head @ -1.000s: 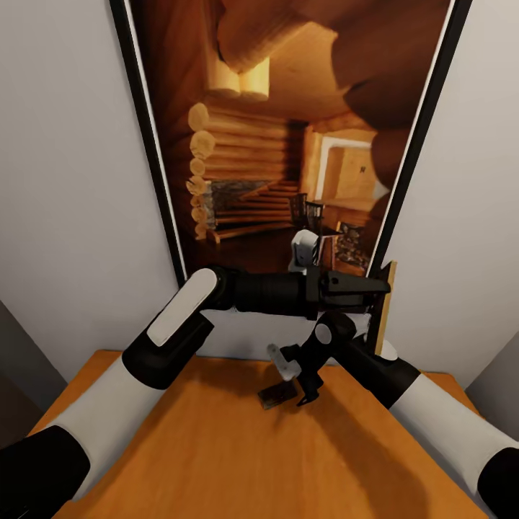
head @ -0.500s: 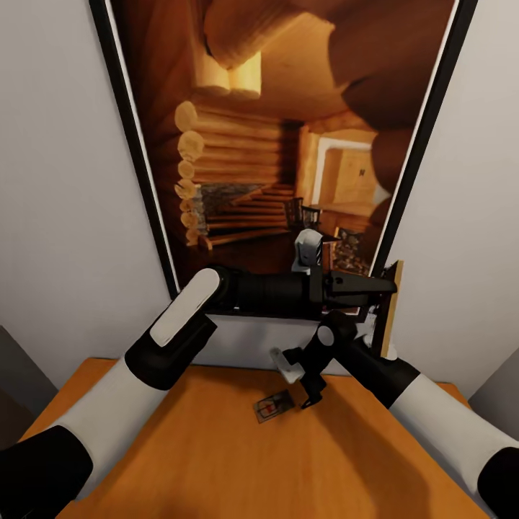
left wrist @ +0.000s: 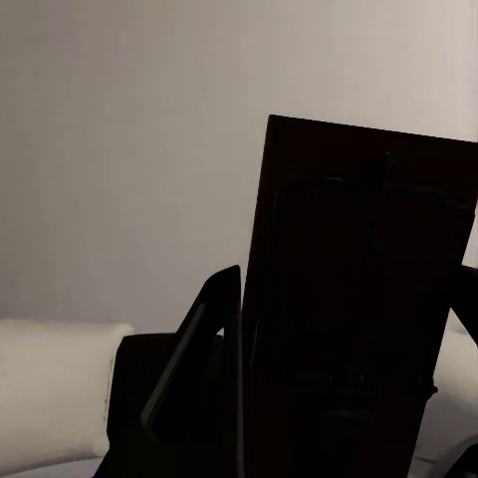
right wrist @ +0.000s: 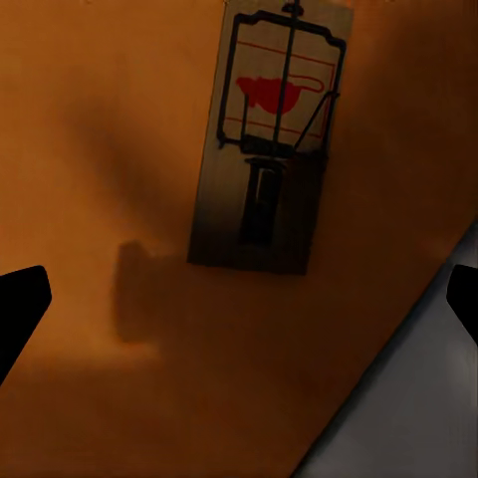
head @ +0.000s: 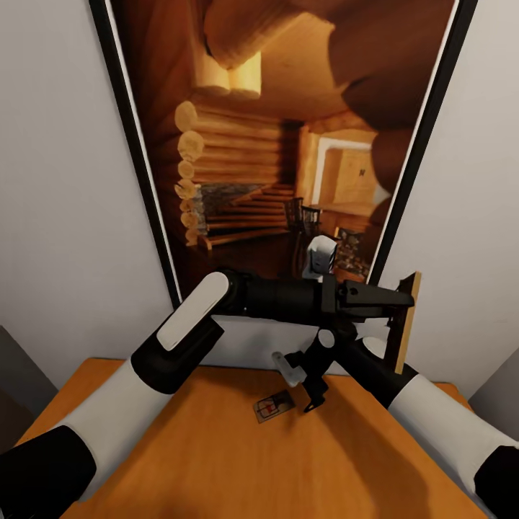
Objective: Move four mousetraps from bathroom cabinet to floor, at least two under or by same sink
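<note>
Left gripper (head: 401, 306): clamped on one mousetrap (head: 405, 321), carried further right than a second ago.
Right gripper (head: 308, 389): jaws spread, hovering over second mousetrap (head: 272, 407) flat on cabinet (head: 180, 461); pickup pending.

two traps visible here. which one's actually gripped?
The mousetrap held on edge in the left gripper, up by the wall. The other mousetrap lies flat on the cabinet, under the open right gripper, untouched.

Black-framed log-cabin picture (head: 288, 137) on white wall (head: 65, 187)
</note>
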Tool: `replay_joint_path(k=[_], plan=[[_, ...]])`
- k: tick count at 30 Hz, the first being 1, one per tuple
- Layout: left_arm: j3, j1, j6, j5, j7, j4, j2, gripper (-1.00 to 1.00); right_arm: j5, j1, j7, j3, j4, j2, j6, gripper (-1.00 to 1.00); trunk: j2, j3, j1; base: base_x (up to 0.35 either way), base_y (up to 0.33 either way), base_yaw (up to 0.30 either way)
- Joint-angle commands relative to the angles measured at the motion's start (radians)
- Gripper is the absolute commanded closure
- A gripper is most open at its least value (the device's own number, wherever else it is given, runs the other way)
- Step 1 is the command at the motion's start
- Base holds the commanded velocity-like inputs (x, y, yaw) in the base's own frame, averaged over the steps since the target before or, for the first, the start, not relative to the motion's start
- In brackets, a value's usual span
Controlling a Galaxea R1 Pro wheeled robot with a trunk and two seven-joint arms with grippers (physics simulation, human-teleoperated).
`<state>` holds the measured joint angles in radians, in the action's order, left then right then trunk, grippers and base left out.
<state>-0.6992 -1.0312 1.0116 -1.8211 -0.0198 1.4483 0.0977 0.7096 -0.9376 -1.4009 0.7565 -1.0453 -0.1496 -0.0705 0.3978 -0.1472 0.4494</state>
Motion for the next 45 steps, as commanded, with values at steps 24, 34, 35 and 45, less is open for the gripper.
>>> replay_joint_path(k=[24, 34, 35, 45], plan=[[-0.003, -0.001, 0.003, 0.003, 0.003, 0.0, 0.0, 1.0, -0.268, -0.001, 0.005, -0.114, 0.091, -0.001, -0.051, -1.0, 0.002, -0.002, 0.001, 0.0, 0.0, 0.0], [-0.003, -0.001, 0.002, 0.003, 0.004, 0.0, 0.0, 1.0, -0.274, -0.001, 0.048, -0.119, 0.159, 0.001, -0.05, -1.0, 0.002, -0.002, 0.001, 0.0, 0.0, 0.0], [-0.004, -0.001, 0.002, 0.003, 0.004, 0.0, 0.0, 1.0, -0.274, -0.001, 0.058, -0.119, 0.172, 0.002, -0.05, -1.0, 0.002, -0.002, 0.001, 0.0, 0.0, 0.0], [-0.003, -0.001, 0.002, 0.004, 0.005, 0.0, -0.005, 1.0, -0.266, -0.001, 0.081, -0.117, 0.206, 0.002, -0.05, -1.0, 0.002, -0.002, 0.001, 0.0, 0.0, 0.0]])
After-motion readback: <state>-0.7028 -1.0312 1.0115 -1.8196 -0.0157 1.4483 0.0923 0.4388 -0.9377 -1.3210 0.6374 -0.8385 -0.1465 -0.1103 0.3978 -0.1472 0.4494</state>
